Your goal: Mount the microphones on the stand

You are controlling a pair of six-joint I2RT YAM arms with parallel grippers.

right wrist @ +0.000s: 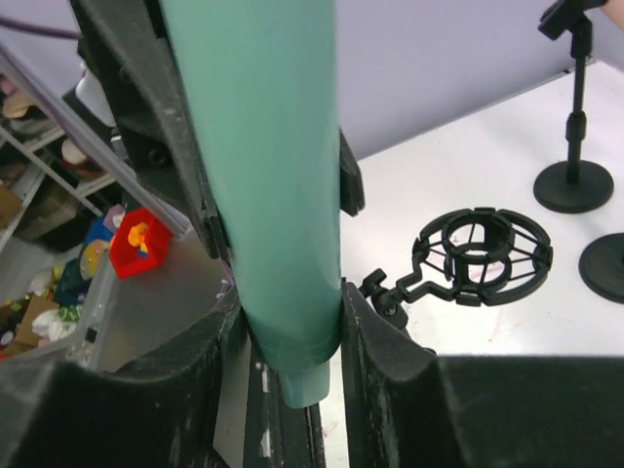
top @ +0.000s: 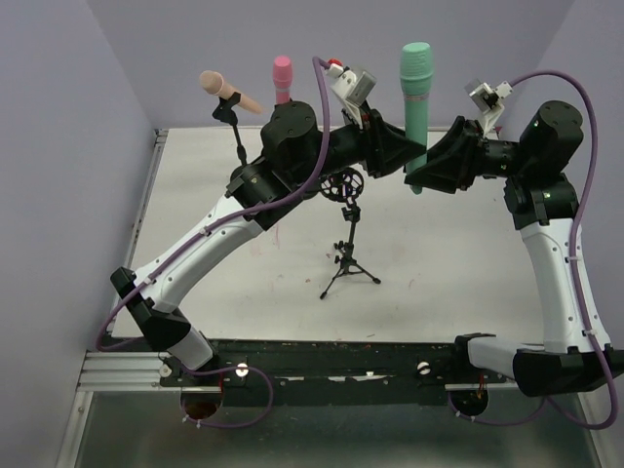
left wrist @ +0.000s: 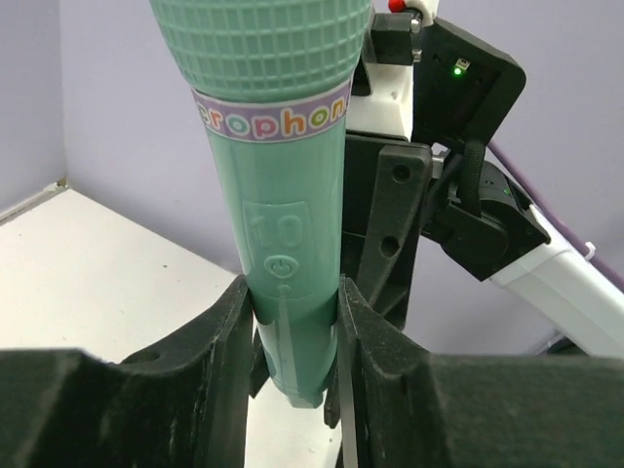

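Note:
The mint green microphone (top: 415,97) stands upright in the air above the back of the table, head up. My left gripper (top: 402,156) comes from the left and is shut on its lower handle (left wrist: 288,244). My right gripper (top: 436,166) comes from the right and is shut on the same handle (right wrist: 278,195), a little nearer its tip. The small black tripod stand (top: 348,255) sits mid-table with an empty ring mount (top: 340,184), also seen in the right wrist view (right wrist: 483,255). The peach-tan microphone (top: 226,91) sits clipped on a stand at the back left. The pink microphone (top: 282,78) rises beside it.
Two round black stand bases (right wrist: 573,185) (right wrist: 604,265) rest on the white table (top: 448,273) behind the ring mount. The lavender walls close in at the back and sides. Off the table's edge lies clutter with a red toy (right wrist: 136,242).

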